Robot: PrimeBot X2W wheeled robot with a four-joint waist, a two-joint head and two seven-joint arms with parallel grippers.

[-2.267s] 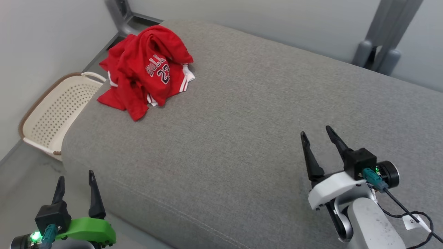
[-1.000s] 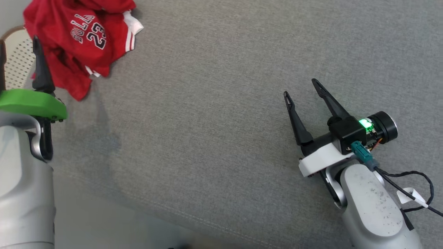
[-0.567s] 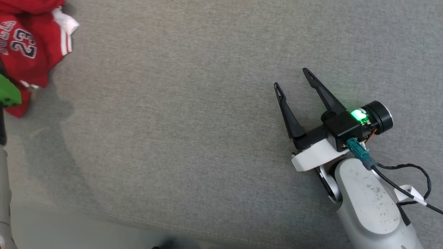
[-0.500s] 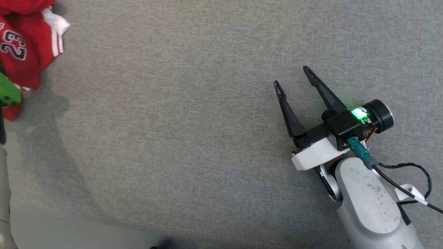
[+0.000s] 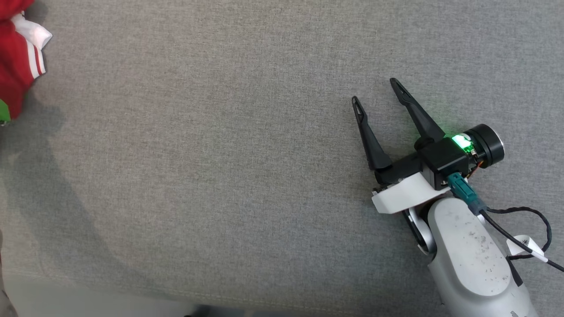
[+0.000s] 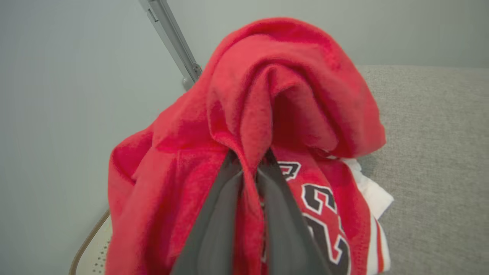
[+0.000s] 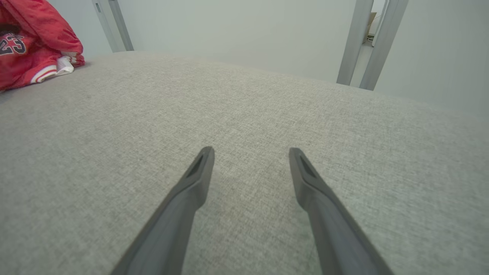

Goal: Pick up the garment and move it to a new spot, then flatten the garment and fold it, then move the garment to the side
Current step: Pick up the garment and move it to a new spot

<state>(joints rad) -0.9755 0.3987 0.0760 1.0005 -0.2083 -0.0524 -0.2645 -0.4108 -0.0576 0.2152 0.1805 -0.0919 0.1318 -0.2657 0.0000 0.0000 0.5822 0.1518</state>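
Cushion (image 5: pixel 198 154) lies bare across its middle, with the garment (image 6: pixel 290 76) bunched at its far left edge. Left gripper (image 6: pixel 250 157) pinches a garment fold; right gripper (image 5: pixel 373 90) — spread wide, empty — sits well apart.

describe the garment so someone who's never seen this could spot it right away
Find the wide grey cushioned surface; near its left edge, by the pale wall, sits a crumpled heap. That is the garment, a fold of it pinched in the left gripper. Bright red, with white trim and a black 23, it stands out against all the grey.
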